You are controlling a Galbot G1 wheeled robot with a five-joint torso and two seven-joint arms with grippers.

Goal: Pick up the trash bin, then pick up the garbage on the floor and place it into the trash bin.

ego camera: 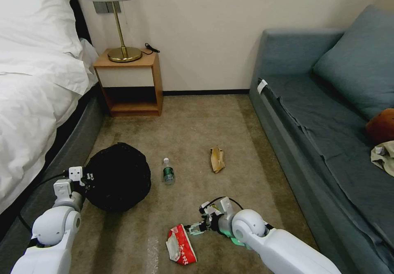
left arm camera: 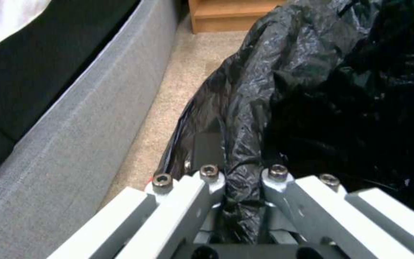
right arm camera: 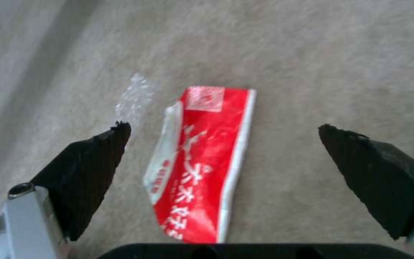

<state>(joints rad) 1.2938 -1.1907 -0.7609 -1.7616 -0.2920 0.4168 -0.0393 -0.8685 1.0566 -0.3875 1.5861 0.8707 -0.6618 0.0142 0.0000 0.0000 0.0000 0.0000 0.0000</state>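
Note:
The trash bin (ego camera: 119, 175), lined with a crinkly black bag (left arm camera: 341, 90), is on the carpet beside the bed. My left gripper (ego camera: 85, 179) is shut on its bagged rim, and the pinched plastic sits between its fingers (left arm camera: 239, 180). My right gripper (ego camera: 193, 228) is open just above a piece of garbage, the red-and-white wrapper (ego camera: 180, 245). The wrapper (right arm camera: 202, 162) lies flat between the two black pads (right arm camera: 92, 169), apart from both. A small clear bottle (ego camera: 168, 171) and a crumpled brown paper bag (ego camera: 216, 159) lie farther out on the floor.
The bed (ego camera: 37, 93) and its grey base (left arm camera: 73, 136) run along the left, and a blue sofa (ego camera: 328, 142) along the right. A wooden nightstand (ego camera: 131, 81) with a lamp is at the wall. A scrap of clear film (right arm camera: 135, 97) lies by the wrapper.

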